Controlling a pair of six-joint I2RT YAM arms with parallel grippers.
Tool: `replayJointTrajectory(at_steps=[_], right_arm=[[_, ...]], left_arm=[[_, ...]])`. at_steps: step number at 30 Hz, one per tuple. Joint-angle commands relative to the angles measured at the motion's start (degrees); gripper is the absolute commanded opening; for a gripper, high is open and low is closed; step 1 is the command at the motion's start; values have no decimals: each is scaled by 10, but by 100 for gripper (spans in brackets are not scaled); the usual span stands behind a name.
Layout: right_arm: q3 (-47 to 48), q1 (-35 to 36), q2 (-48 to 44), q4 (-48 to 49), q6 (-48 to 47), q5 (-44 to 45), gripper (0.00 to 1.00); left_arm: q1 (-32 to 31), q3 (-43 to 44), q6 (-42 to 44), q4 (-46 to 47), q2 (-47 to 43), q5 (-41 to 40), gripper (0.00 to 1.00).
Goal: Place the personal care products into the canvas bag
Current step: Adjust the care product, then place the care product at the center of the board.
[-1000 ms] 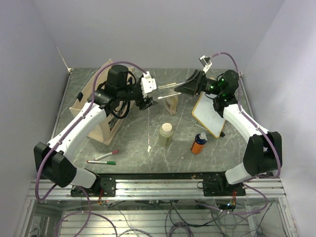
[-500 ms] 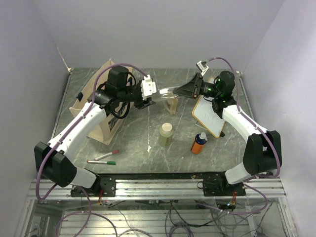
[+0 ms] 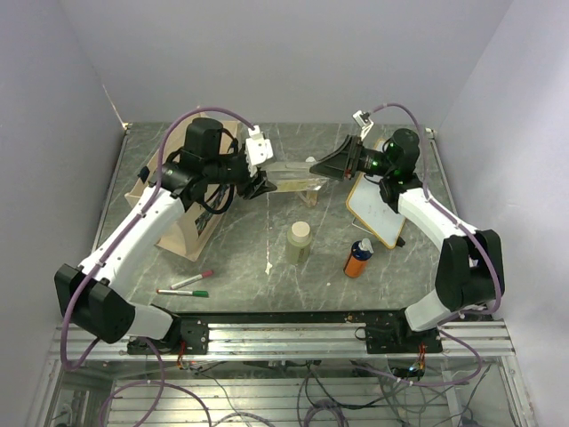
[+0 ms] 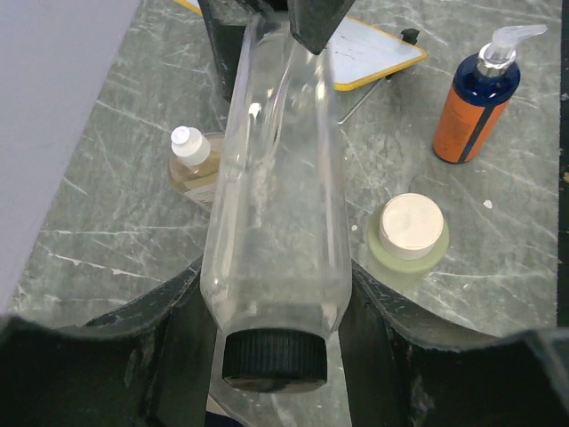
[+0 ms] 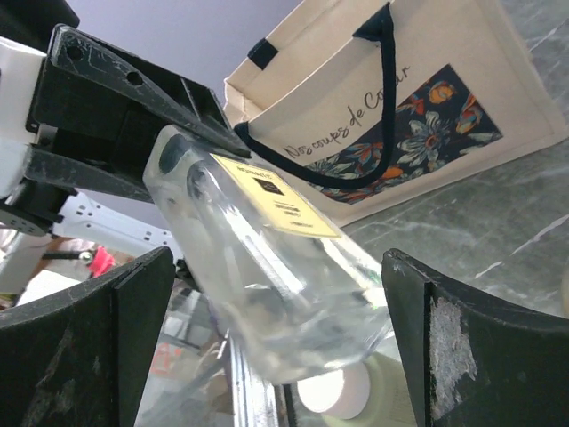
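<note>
Two hands | left hand (image 3: 265, 179) pinching clear bottle (image 4: 276, 205) | right hand (image 3: 318, 168) spread wide around its base

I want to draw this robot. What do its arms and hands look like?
The left arm and right arm have white shells, black joints and looping lilac cables. The left hand and right hand have black wedge-shaped fingers. A green light glows by the right wrist.

Looks like a robot lab, not a home. Plain white walls (image 3: 284, 62) close around a small grey stone table (image 3: 236, 253). Two robot arms (image 3: 133, 231) bolted to metal rails (image 3: 293, 336) at the near edge, with loose wires (image 3: 311, 396) lying near them.
</note>
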Motion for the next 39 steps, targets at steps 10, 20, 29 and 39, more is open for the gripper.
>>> replayJointTrajectory(at_steps=[10,20,29,39], right_arm=[[26,-9,-24,-45,-100,8,100],[82,-21,-55,-221,-280,52,100],[142,-35,-69,-447,-515,115,100],[102,-37,-112,-491,-591,189,100]], left_arm=[[15,6,10,21,-43,-17,7],[13,11,-38,-41,3,-128,7],[-14,9,-166,-36,79,-218,7],[-66,-22,-299,11,100,-305,7]])
